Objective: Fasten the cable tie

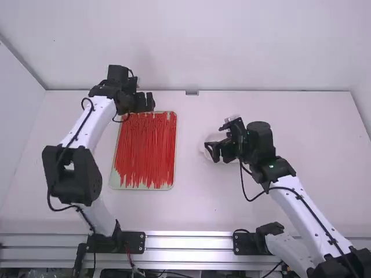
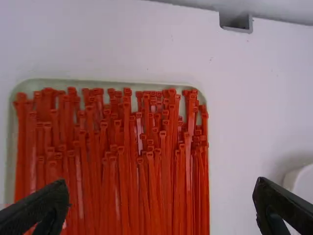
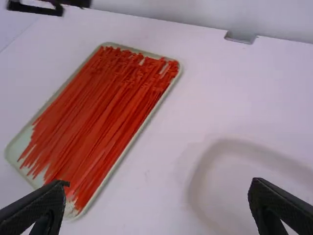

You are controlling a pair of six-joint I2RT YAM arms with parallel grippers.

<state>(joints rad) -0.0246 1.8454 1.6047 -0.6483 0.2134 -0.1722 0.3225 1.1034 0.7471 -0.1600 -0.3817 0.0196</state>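
A pale tray [image 1: 172, 152] holds a dense pile of red cable ties [image 1: 145, 149], lying left of the table's middle. In the left wrist view the ties' [image 2: 117, 161] head ends lie just ahead, inside the tray rim [image 2: 98, 83]. My left gripper [image 1: 139, 102] hangs open over the tray's far end, nothing between its fingers [image 2: 44, 208]. My right gripper [image 1: 223, 147] stands open to the right of the tray, above a white dish [image 1: 207, 147]. In the right wrist view the ties [image 3: 98, 117] lie slantwise on the tray [image 3: 14, 144], and the white dish [image 3: 234, 166] is near.
A small grey bracket [image 1: 192, 92] sits at the table's far edge, also the bracket [image 2: 236, 22] in the left wrist view. White walls close off the far side and the left. Bare table stretches to the right of the right gripper and in front of the tray.
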